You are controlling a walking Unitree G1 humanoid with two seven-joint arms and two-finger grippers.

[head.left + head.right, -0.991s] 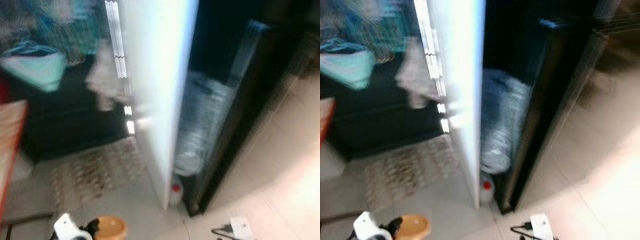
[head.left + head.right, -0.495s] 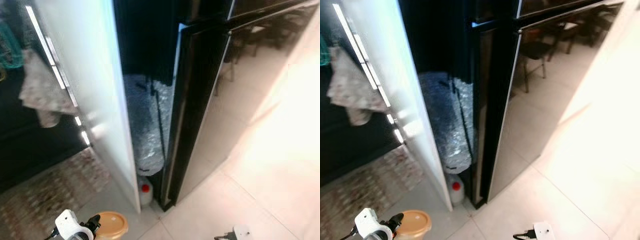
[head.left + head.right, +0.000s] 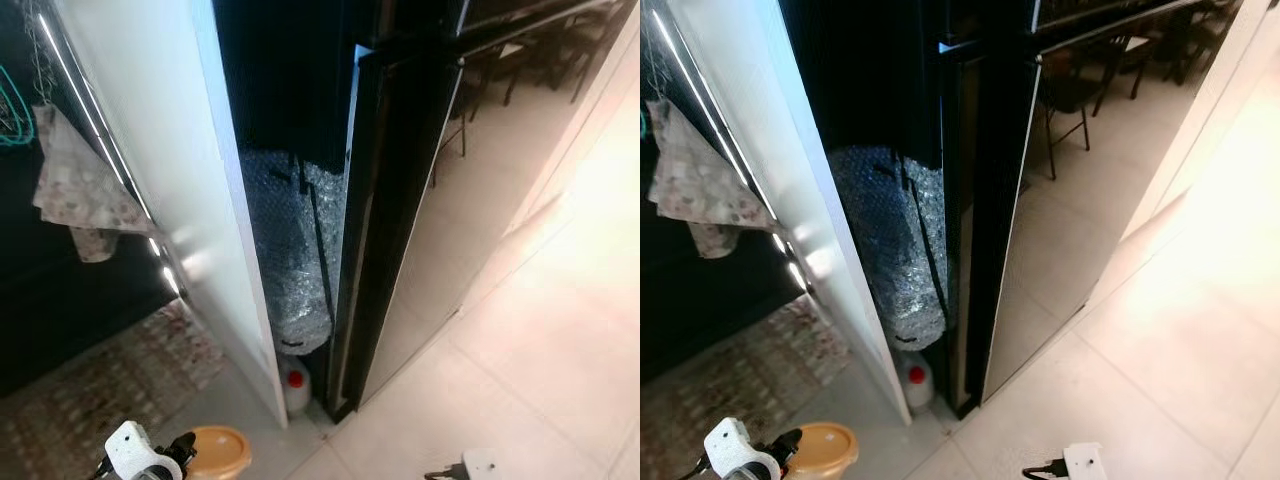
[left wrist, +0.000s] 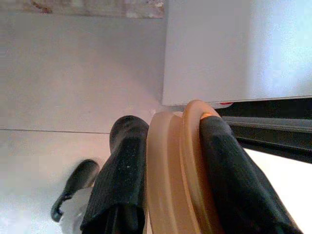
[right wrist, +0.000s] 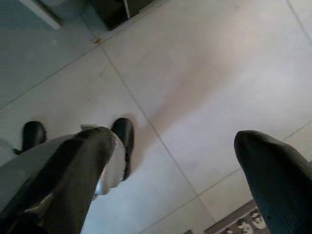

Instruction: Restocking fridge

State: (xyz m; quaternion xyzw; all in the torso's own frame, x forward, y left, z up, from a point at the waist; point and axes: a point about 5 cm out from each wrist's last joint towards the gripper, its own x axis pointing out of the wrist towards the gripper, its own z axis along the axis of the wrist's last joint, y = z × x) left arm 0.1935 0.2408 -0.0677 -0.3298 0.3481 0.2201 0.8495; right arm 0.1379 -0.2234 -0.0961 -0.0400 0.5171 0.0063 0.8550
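Observation:
A tall black glossy fridge (image 3: 400,200) stands ahead with its doors shut; chairs are mirrored in its front. Low at the left, my left gripper (image 4: 170,127) is shut on a round tan lidded container (image 3: 220,452), with one black finger on each side of it (image 4: 168,175). It hangs above the pale floor, short of the fridge. My right gripper (image 5: 178,139) is open over bare floor tiles with nothing between its fingers. A white part of my right arm (image 3: 1080,462) with a black cable is at the bottom edge.
A tall white panel (image 3: 150,150) stands left of the fridge. In the dark gap between them are a roll of bubble wrap (image 3: 295,250) and a small bottle with a red cap (image 3: 295,385). A cloth (image 3: 75,200) hangs far left above a patterned rug (image 3: 100,390). Pale tiles (image 3: 540,360) spread right.
The camera has swung right and steadied, so the fridge front is now sharp and central. My left gripper still holds the tan container at the same low spot.

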